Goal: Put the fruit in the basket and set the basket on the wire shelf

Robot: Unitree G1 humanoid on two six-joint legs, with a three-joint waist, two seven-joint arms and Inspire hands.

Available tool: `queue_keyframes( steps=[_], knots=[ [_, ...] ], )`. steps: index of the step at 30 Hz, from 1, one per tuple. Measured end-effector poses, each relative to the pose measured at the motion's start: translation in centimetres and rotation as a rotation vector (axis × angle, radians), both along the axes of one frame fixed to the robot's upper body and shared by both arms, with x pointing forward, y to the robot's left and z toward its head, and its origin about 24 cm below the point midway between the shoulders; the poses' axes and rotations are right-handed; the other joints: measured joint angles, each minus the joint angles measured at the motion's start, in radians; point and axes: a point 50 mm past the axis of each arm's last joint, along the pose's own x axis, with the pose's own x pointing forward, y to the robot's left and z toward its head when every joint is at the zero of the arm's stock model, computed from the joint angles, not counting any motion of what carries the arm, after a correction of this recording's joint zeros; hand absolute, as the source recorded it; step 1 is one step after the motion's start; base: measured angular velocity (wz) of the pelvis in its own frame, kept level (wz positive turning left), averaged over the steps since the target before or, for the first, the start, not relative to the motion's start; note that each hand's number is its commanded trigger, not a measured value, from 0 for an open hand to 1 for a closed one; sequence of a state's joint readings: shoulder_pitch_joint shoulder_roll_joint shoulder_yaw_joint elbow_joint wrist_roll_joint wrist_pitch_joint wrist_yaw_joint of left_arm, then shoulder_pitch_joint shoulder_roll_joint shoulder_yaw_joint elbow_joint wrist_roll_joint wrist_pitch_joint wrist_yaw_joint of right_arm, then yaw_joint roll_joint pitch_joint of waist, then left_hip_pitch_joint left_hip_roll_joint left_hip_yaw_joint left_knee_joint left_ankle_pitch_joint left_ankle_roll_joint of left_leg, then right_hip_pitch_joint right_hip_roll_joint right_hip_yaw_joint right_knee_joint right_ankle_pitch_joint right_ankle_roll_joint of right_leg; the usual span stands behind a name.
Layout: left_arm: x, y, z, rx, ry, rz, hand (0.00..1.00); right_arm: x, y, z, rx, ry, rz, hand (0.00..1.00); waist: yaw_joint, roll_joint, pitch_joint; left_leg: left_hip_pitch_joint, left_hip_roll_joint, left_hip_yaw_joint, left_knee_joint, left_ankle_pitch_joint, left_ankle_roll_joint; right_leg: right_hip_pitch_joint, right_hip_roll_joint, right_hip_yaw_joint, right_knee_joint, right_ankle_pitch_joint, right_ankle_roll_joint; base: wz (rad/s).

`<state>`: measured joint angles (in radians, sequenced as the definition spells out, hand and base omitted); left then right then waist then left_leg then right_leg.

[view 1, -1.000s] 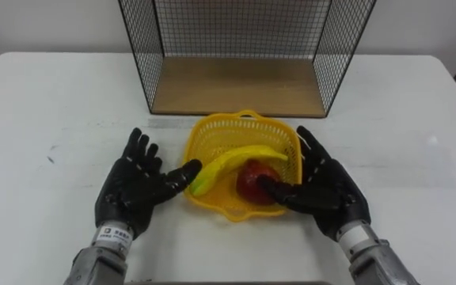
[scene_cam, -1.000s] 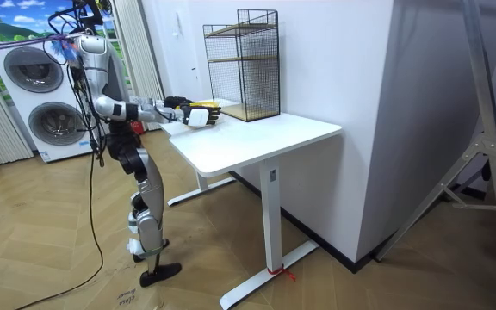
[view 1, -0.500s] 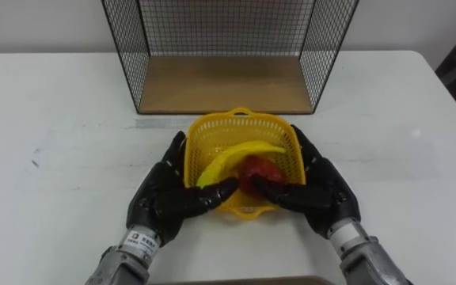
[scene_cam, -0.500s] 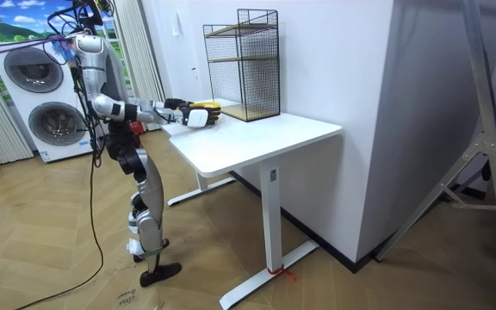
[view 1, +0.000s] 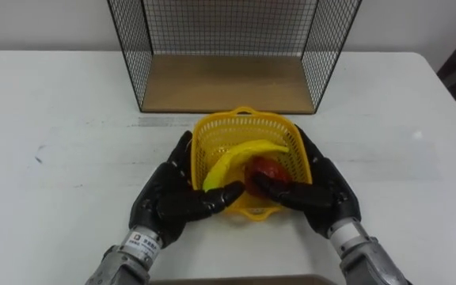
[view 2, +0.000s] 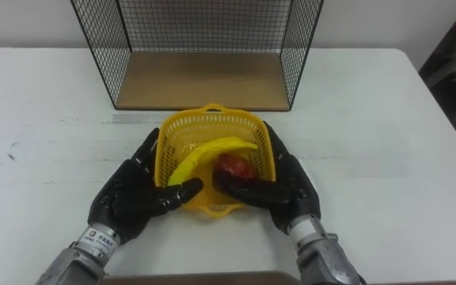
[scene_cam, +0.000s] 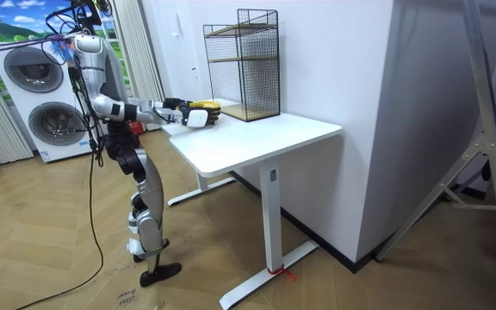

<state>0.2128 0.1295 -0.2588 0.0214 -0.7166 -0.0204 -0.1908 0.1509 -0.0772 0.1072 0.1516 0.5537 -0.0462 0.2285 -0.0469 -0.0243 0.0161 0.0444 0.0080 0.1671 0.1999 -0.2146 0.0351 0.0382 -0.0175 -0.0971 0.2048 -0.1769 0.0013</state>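
While left hand (view 1: 167,203), right hand (view 1: 324,198) are around one basket (view 1: 214,136), one banana (view 1: 233,157), one apple (view 1: 267,168).

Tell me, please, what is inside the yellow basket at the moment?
A yellow banana and a red fruit lie inside the basket. The thumbs of the left hand and right hand reach over its near rim, hiding the near part of both.

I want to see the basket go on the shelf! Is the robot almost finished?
About halfway. Done: the banana and the red fruit lie in the yellow basket. In hand: the left robot hand and the right robot hand are at the basket's two sides, thumbs at its near rim. Left: lifting it onto the wire shelf just behind it; the basket is not there yet.
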Motion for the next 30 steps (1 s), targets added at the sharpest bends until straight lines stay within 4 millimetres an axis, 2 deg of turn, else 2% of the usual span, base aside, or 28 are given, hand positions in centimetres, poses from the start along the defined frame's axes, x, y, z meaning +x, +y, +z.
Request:
queue_keyframes(
  steps=[12,18,30],
  knots=[
    [0.4,0.2,0.4,-0.038,-0.011,0.023,0.0,0.4,0.5,0.2,0.024,0.003,-0.007,0.0,0.001,0.004,0.0012,0.004,0.001,0.014,-0.001,0.0,0.0,-0.004,0.001,0.013,0.0,0.0,0.0,-0.03],
    [0.8,0.2,0.7,-0.093,-0.015,0.034,0.0,0.9,0.5,0.6,0.032,-0.012,-0.016,0.0,0.001,0.014,-0.0012,0.004,0.002,0.014,0.002,0.0,0.0,-0.004,0.001,0.013,0.0,0.0,-0.001,0.0],
    [2.0,0.5,2.2,-0.136,-0.108,0.073,0.0,2.0,1.0,3.5,0.065,-0.148,-0.008,0.0,0.007,0.006,-0.0003,0.017,0.005,0.014,-0.002,0.0,0.0,0.009,0.002,0.012,0.001,0.001,-0.001,0.0]
  ],
)
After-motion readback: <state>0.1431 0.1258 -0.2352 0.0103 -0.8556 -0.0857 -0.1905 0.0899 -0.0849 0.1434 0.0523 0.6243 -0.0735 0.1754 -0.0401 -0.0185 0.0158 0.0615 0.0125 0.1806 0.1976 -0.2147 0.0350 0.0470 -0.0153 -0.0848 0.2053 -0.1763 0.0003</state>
